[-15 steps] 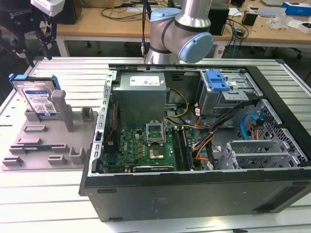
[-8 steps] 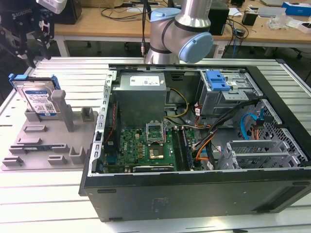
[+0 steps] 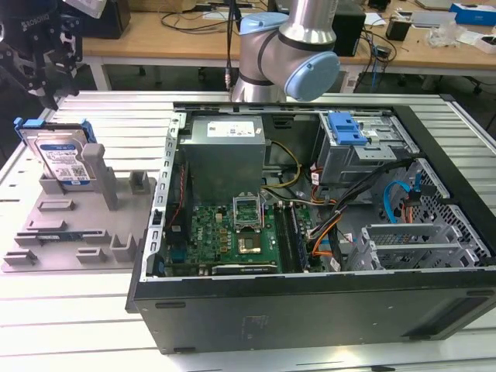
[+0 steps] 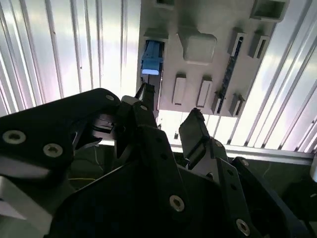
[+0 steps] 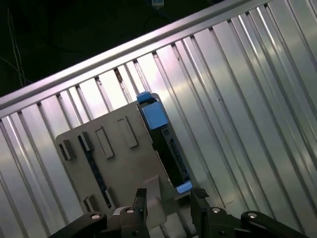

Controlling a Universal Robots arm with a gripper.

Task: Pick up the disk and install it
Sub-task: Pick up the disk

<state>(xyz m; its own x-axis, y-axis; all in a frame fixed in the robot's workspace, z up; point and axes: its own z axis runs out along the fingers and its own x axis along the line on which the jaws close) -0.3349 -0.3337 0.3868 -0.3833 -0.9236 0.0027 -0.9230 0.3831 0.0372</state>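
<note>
Disk (image 3: 62, 159) stands upright in the grey holder's (image 3: 70, 232) slot; end effector (image 5: 168, 198) hovers above, jaws apart, empty.

Ribbed silver metal table (image 3: 77, 310), glare along its slats, wooden workbenches (image 3: 170, 37) behind, strewn with cables (image 3: 203, 17)

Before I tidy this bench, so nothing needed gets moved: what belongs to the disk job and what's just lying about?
In the job: disk, grey holder it stands in, open hand near it, open computer case.
Not in it: power supply, motherboard, blue box on the rear desk.
</note>
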